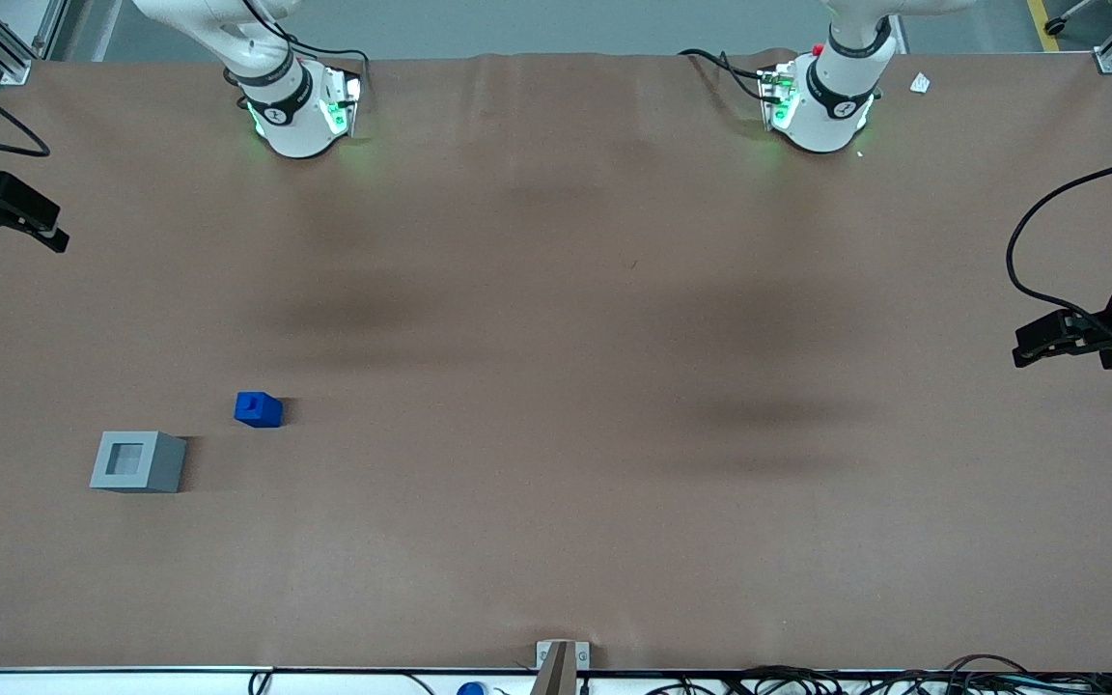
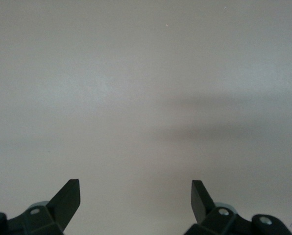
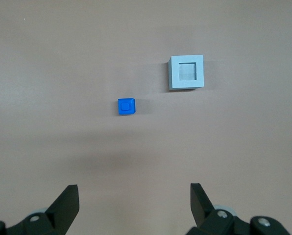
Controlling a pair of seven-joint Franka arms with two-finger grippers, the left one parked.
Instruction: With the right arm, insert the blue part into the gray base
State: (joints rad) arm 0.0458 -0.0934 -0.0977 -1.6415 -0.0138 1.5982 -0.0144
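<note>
The blue part (image 1: 258,409) sits on the brown table, a small bright-blue block. The gray base (image 1: 137,461) stands beside it, a little nearer the front camera, its square recess facing up and holding nothing. My right gripper (image 1: 56,238) hangs at the working arm's end of the table, farther from the front camera than both blocks and well apart from them. In the right wrist view the blue part (image 3: 126,106) and the gray base (image 3: 186,72) lie apart on the table. The gripper (image 3: 133,198) is open, with nothing between its fingers.
The working arm's pedestal (image 1: 295,111) and the parked arm's pedestal (image 1: 821,101) stand at the table edge farthest from the front camera. A small white scrap (image 1: 920,83) lies near the parked arm's pedestal. A metal bracket (image 1: 561,661) and cables line the nearest edge.
</note>
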